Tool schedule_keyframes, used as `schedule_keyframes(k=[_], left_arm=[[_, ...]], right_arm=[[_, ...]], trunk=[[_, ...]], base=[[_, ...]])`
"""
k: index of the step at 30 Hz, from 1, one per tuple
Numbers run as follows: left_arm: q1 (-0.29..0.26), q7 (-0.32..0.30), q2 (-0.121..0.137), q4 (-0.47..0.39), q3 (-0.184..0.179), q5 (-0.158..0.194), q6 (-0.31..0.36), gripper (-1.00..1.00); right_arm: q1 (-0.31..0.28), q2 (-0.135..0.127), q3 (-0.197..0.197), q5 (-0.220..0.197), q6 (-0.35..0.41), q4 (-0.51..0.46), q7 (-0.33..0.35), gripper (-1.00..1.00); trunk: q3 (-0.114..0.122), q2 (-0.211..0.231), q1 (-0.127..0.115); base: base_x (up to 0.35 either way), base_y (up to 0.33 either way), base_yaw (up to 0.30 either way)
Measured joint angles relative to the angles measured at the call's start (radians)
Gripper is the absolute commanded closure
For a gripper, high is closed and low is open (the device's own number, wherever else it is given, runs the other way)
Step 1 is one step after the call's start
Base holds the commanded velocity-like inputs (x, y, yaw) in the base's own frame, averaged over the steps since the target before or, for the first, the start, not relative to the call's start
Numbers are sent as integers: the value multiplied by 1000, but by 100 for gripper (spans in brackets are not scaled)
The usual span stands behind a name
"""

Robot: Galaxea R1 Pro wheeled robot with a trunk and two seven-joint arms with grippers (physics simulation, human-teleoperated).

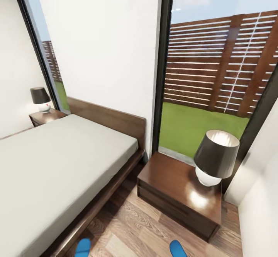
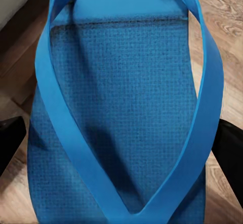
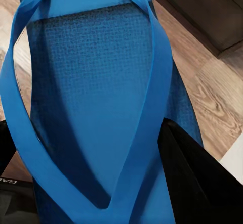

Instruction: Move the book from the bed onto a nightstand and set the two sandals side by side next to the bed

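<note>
Sandals (blue) (image 1: 82, 247) (image 1: 177, 248) above wood floor (image 1: 131, 226) between bed (image 1: 58, 172) and nightstand (image 1: 177, 191); each pincer (image 2: 121, 143) (image 3: 96, 163) holds one.

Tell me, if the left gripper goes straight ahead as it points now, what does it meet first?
Most likely the wood floor, met first by the blue sandal held in the left gripper, its footbed and straps between the dark fingertips.

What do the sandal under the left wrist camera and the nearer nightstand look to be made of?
The sandal looks like blue foam or rubber: a matte, finely dimpled footbed with smooth straps. The nightstand looks like dark reddish-brown wood with a glossy finish; its top mirrors the lamp. Both are renders, so this is by appearance only.
</note>
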Motion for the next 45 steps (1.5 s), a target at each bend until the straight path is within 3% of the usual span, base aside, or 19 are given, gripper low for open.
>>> schedule_keyframes(k=[45], left_arm=[[0, 0, -1, 0, 0, 0, 0, 100]], right_arm=[[0, 0, 0, -1, 0, 1, 0, 100]], trunk=[[0, 0, 0]], base=[[-17, -27, 290]])
